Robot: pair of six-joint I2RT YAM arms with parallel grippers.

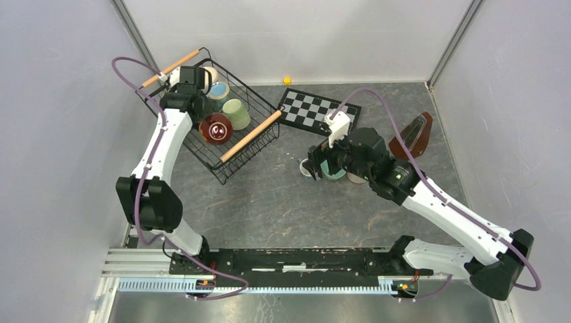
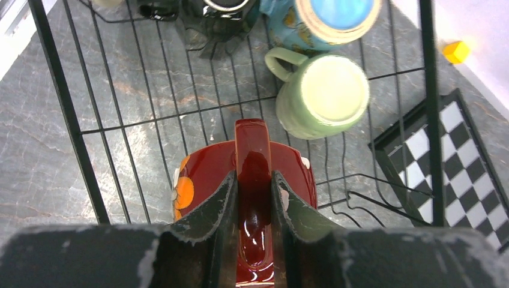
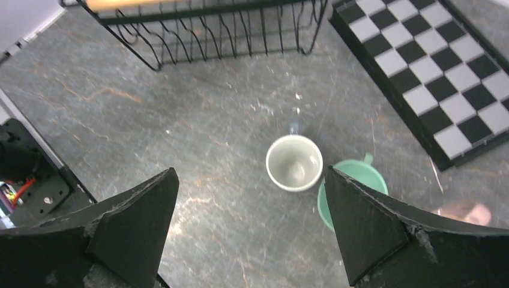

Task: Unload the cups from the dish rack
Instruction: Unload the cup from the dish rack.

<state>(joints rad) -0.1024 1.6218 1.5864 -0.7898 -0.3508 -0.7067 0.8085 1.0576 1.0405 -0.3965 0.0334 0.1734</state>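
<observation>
Two grippers show. The left gripper pinches tight on the handle of a red cup inside the dish rack, at ten o'clock on the table. The right gripper is wide open, holding nothing, above a white cup.

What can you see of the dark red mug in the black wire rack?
The glossy dark red mug, ceramic by its look, carries orange and white flower marks on its side. It seems tipped sideways in the black wire dish rack, near its light wooden rod handle and the light green mug. Its loop handle points up, clamped in the left gripper. Whether it rests on the wires cannot be told.
</observation>
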